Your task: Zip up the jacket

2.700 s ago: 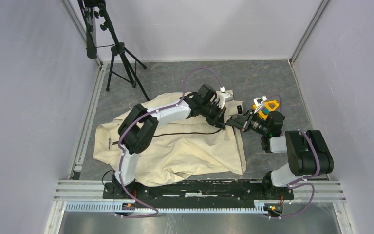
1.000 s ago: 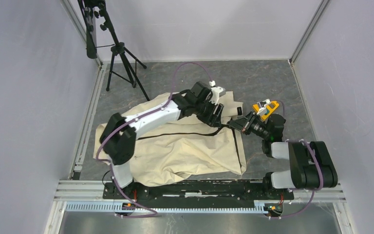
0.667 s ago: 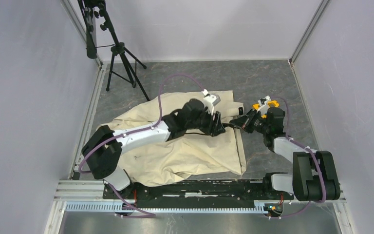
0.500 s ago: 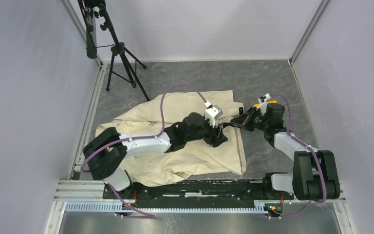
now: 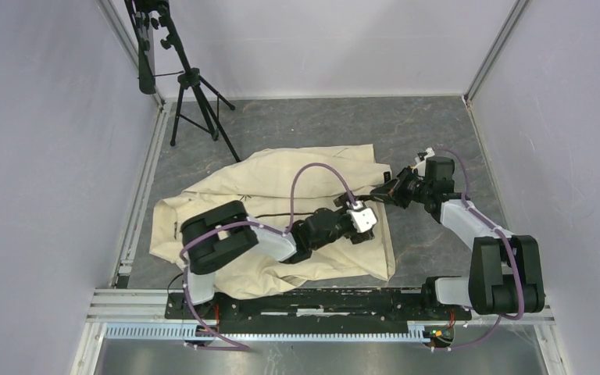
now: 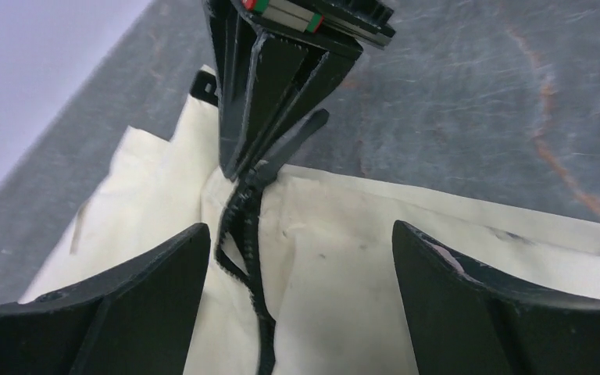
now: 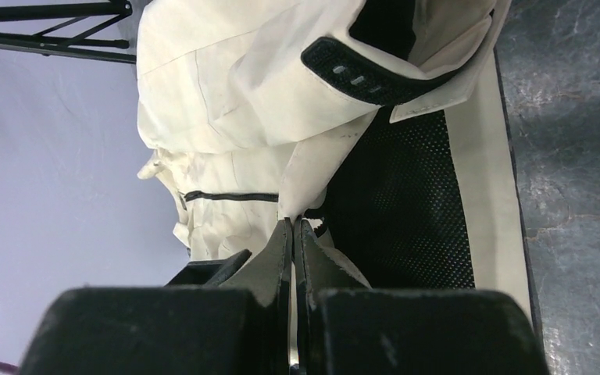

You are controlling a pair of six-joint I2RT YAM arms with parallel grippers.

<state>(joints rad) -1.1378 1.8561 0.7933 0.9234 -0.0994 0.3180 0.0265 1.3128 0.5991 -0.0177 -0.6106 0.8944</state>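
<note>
"Left wrist feed, entry one: what's held?"
"Nothing in my left gripper [image 6: 301,234]. Its fingers [image 6: 125,305] are spread wide, one either side of the zipper [image 6: 246,226]. My right gripper [image 7: 293,230] is pinched flat on the jacket [image 5: 281,172] edge at the zipper's end. The jacket lies rumpled on the grey table [image 5: 437,133], spread on both sides of the zipper."
"Risks?"
"The cloth is a thin, limp cream weave, so it could slide out of the pinch if I tug. The zipper tape is dark, toothed and kinked near its pinched end (slider not resolvable). Closing blind might bite fabric or jam the teeth. The black mesh lining [image 7: 406,195] beside the zipper could snag too."
</note>
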